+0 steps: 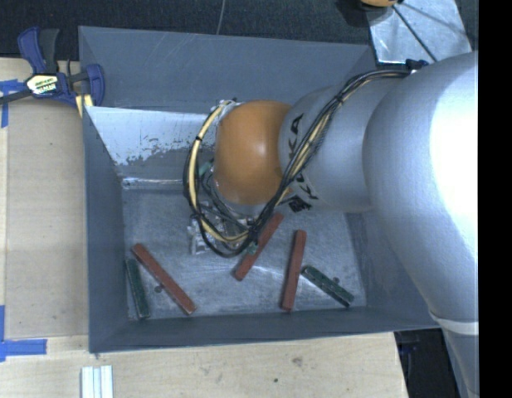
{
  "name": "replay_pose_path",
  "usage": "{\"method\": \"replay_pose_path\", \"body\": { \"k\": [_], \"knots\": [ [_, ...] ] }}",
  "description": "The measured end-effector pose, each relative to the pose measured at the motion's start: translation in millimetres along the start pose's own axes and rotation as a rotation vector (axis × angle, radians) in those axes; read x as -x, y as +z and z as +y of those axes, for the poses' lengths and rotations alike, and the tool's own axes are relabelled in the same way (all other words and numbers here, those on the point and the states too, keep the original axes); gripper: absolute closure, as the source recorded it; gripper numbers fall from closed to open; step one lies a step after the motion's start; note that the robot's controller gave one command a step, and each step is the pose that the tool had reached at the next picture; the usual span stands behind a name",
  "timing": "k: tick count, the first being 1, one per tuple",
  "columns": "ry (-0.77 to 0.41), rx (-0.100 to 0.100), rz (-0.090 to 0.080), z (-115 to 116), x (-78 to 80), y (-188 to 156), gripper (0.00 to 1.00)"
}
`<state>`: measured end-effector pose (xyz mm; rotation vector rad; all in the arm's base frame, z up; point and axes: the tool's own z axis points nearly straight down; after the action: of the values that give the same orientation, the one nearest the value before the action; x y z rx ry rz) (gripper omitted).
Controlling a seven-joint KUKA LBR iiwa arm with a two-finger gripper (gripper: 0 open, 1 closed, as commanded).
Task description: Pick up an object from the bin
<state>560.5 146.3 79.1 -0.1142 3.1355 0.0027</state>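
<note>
The middle brown stick (pixel 257 249) lies slanted on the floor of the bin (pixel 102 222), about in the middle. Its far end goes under the robot's cables (pixel 207 222). It is the thing nearest to the gripper (pixel 197 237), which is down low in the bin just to the left of it, above a bare bit of floor. I cannot tell if the gripper is open or closed, because the orange cover (pixel 249 152) and the cables hide most of it. I see nothing in its grip, so I think the pick is not done yet. The gripper has to get round one thing, close on it and lift it out. To the right lies the right brown stick (pixel 292 270), pointing from far to near, apart from the middle one. The right green stick (pixel 328 287) lies just beside it, closer to the right wall. On the left side the left brown stick (pixel 163 279) lies slanted, and the left green stick (pixel 137 290) lies next to it, close to the left wall. All the sticks lie flat and none is piled on another, so little blocks the way. I think the green stick by the left wall would be the hardest to grab.
</note>
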Motion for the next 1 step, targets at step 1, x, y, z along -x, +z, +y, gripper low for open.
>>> {"method": "replay_pose_path", "body": {
  "k": [1],
  "knots": [
    [0.000, 0.000, 0.000, 0.0, 0.0, 0.0, 1.00]
  ]
}}
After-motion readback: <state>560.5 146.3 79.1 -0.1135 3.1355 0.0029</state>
